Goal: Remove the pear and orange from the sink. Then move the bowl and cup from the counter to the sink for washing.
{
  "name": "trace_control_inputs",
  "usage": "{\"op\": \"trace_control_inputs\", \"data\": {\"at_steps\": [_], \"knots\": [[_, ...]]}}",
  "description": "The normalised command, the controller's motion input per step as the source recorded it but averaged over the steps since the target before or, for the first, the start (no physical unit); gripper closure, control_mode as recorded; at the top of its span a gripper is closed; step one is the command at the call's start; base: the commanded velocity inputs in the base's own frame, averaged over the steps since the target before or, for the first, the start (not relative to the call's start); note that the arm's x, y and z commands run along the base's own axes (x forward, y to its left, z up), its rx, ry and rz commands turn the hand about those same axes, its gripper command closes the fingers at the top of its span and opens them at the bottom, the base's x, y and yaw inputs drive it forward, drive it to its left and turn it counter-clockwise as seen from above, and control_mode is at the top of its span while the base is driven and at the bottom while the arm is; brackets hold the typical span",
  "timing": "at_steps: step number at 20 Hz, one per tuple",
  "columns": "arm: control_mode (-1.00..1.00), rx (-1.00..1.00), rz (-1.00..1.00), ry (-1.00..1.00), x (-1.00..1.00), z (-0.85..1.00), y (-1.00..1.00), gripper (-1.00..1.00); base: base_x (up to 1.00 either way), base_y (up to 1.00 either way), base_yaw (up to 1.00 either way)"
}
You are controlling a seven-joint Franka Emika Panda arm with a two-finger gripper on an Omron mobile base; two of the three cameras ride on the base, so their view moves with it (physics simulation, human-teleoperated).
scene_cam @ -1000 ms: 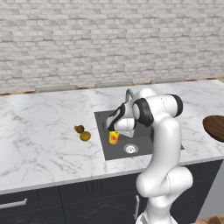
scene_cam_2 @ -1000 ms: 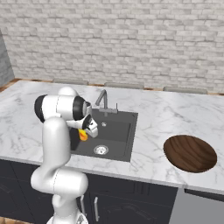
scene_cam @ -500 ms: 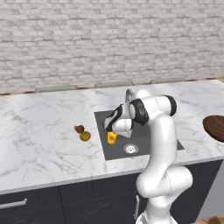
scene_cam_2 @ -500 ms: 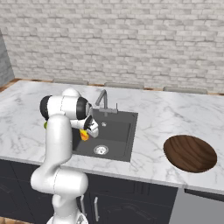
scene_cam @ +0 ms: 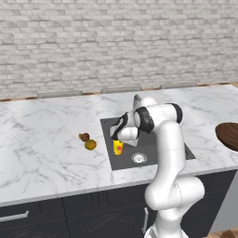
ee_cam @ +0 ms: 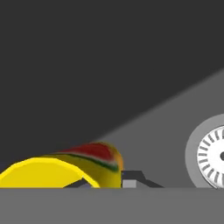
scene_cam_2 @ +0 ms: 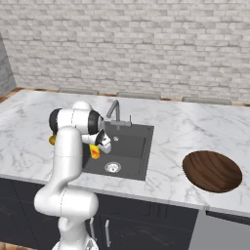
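close in, the two-finger gripper (scene_cam: 117,139) sits over the small bright yellow cylindrical cup (scene_cam: 118,147) in the dark grey recessed sink (scene_cam: 151,156), jaws near closed; whether they grip it, i cannot tell. likely light, stiff and slick, the cup is best pinched at its rim. farther off, the dark reddish-brown lumpy pear (scene_cam: 84,136) and round yellow-orange orange (scene_cam: 90,144) lie on the white marble counter (scene_cam: 42,144); the wide brown wooden bowl (scene_cam_2: 212,171) waits.

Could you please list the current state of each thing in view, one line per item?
pear: on the counter, left of the sink.
orange: on the counter, beside the pear.
cup: upright in the sink, at the gripper.
bowl: on the counter, right of the sink.
sink: holds the cup.
gripper: at the cup's rim.
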Motion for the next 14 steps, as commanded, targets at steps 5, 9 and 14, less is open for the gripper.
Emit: {"op": "trace_control_inputs", "data": {"at_steps": [5,9,14], "knots": [[-1.0,0.0,0.0,-0.02,0.22,-0.21,0.02,1.0,0.0,0.0,0.0],[-1.0,0.0,0.0,-0.04,0.11,-0.19,0.02,1.0,0.0,0.0,0.0],[-1.0,0.0,0.0,-0.04,0.05,-0.21,0.05,1.0,0.0,0.0,0.0]]}}
